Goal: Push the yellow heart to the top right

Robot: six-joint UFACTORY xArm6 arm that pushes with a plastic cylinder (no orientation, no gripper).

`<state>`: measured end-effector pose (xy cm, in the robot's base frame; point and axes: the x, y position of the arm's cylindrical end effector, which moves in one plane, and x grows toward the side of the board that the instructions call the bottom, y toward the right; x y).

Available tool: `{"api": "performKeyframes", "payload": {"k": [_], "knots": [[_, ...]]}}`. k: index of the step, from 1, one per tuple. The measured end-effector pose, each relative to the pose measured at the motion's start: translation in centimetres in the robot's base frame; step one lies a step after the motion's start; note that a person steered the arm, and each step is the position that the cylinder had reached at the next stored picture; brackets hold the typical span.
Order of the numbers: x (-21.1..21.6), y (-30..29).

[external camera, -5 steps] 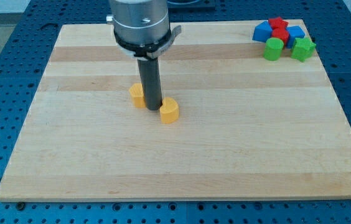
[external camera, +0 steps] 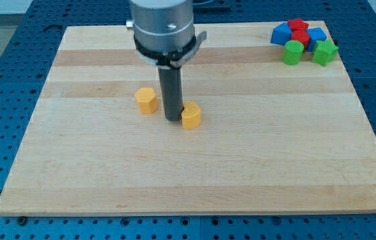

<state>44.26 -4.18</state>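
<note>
Two yellow blocks lie left of the board's middle. The one at the right [external camera: 191, 116] looks like the yellow heart. The other yellow block [external camera: 146, 100] sits further to the view's left, its shape unclear. My tip [external camera: 173, 119] is down on the board between them, touching the left side of the right yellow block and a short gap away from the left one.
At the board's top right is a cluster: a blue block [external camera: 281, 33], two red blocks [external camera: 298, 27], another blue block [external camera: 316, 36], a green cylinder [external camera: 293, 52] and a green block [external camera: 324, 52]. The wooden board [external camera: 195, 173] lies on a blue perforated table.
My tip has moved to the view's right, away from the left yellow block. The right yellow block has slid a little to the right and slightly up.
</note>
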Motion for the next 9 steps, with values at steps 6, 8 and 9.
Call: {"api": "performKeyframes", "payload": {"k": [6,8,9], "knots": [[0.6,3.2],[-3.7,3.3],[-1.9,3.3]]}}
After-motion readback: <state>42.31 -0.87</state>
